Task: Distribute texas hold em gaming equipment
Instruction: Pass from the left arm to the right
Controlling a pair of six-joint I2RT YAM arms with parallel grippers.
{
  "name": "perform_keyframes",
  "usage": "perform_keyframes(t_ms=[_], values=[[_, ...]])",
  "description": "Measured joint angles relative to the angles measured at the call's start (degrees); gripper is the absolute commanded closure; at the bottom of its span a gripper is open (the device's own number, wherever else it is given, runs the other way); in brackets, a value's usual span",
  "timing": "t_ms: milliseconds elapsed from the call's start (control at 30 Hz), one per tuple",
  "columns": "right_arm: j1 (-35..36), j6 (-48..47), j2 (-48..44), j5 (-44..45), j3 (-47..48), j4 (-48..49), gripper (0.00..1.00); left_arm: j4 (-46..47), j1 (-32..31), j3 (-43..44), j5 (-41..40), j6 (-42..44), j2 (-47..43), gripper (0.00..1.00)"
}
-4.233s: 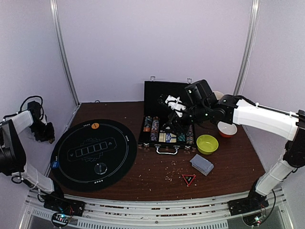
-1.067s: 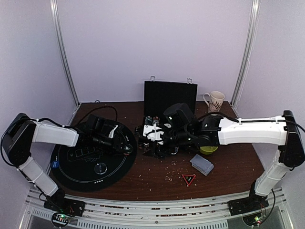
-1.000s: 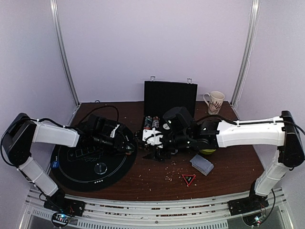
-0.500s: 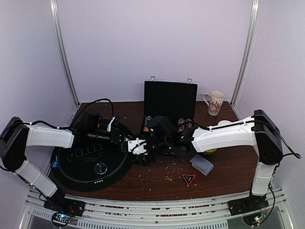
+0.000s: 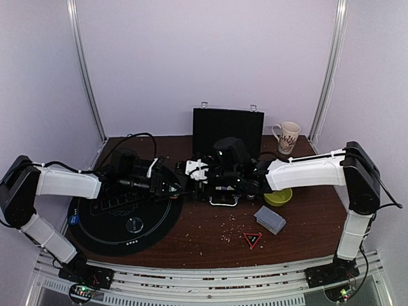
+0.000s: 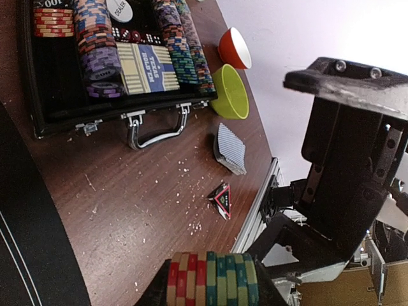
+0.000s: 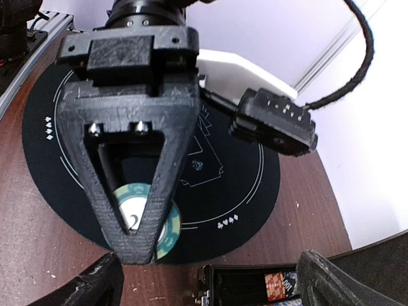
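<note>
At right edge of mat (image 5: 95, 223): left gripper (image 5: 172, 189) clamps red-and-teal chip stack (image 6: 212, 278); right gripper (image 7: 213, 284) spread wide, empty, close by. Advice: lower stack flat onto mat before letting go

Pale lilac walls (image 5: 191, 57) are enclosing the dark brown wooden table (image 5: 210, 236) on three sides; slim silver metal poles (image 5: 88, 76) are standing at its back corners; soft, even light is falling.

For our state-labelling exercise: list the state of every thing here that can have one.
chip case: open, lid upright
left gripper: shut on chip stack
chip stack: held in that grip
right gripper: open, empty
mug: upright
green bowl: upright
card deck: stacked, face down
</note>
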Motion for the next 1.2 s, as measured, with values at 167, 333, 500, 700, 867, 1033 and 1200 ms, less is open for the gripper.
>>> perform_keyframes(t_ms=[167, 333, 500, 700, 867, 1033, 1200], values=[[0.04, -2.78, 2.56, -3.10, 3.85, -0.26, 0.05, -0.28, 0.24, 0.39, 0.22, 0.09, 0.04, 1.00], [-0.13, -7.37, 3.87, -9.25, 7.69, -4.72, 0.09, -1.09, 0.07, 0.57, 0.98, 0.22, 0.09, 1.00], [-0.15, -10.05, 6.40, -10.67, 11.89, -8.26, 0.15, -1.29, 0.07, 0.59, 1.20, 0.20, 0.11, 1.00], [-0.15, -10.91, 8.83, -10.69, 12.37, -10.60, 0.24, -1.27, 0.07, 0.61, 1.25, 0.20, 0.11, 1.00], [-0.13, -10.45, 9.27, -10.60, 12.37, -10.67, 0.34, -1.25, 0.07, 0.61, 1.40, 0.00, 0.11, 1.00], [0.02, -10.43, 9.27, -9.94, 12.35, -9.86, 0.36, -0.90, 0.07, 0.61, 1.57, -0.24, 0.11, 1.00], [0.20, -10.47, 9.27, -9.11, 12.37, -9.42, 0.38, -0.09, 0.07, 0.61, 1.79, -0.48, 0.11, 1.00]])
